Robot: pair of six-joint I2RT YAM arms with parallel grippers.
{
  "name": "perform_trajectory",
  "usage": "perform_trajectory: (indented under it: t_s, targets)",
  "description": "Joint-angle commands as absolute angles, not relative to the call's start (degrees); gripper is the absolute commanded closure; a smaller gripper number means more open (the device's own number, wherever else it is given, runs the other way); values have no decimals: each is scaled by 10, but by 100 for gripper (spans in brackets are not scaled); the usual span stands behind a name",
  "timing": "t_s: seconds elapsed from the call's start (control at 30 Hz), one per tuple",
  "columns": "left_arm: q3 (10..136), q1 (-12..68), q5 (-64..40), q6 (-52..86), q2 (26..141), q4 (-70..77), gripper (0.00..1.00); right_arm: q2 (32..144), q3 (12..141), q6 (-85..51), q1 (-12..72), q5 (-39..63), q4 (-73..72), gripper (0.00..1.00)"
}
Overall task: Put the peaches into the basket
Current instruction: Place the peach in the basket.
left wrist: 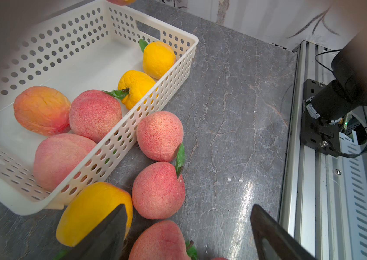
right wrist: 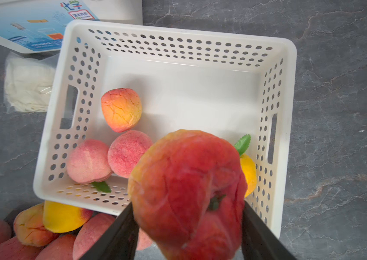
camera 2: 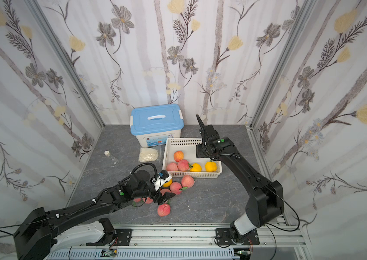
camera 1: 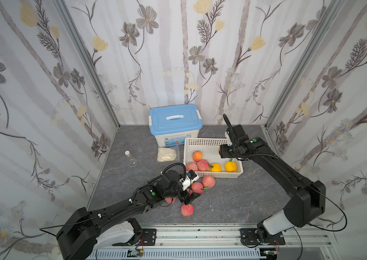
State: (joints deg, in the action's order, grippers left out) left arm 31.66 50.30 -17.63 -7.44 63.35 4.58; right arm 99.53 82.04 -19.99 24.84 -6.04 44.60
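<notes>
Between floral walls (camera 1: 178, 56): grey marbled tabletop (camera 1: 234, 198), peaches (camera 1: 187, 209).

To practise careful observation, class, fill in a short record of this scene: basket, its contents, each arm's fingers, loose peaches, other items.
Basket: white, perforated sides, in front of the blue-lidded box
In basket: five peaches, three pink or orange-blushed, two yellow
Right fingers: shut on a red-orange peach, above the basket
Loose peaches: clustered on the table by the basket's near side, some hidden under the left arm
Left fingers: open, gripping nothing, over the loose peaches
Other items: whitish bag, clear flask
</notes>
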Motion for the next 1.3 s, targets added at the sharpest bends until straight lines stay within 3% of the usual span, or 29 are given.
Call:
perform_trajectory:
  t_s: [0.0, 0.7, 1.07, 1.27]
  targets:
    - [321, 503, -172, -78, 632, 64, 13, 1028, 839, -185, 244, -90, 415, 35]
    - [296, 503, -127, -57, 602, 113, 14, 1191, 881, -177, 233, -145, 398, 34]
    - [297, 503, -125, -59, 605, 112, 14, 1228, 876, -186, 231, -133, 395, 25]
    - [298, 503, -125, -59, 607, 112, 13, 1227, 878, -187, 231, -136, 394, 14]
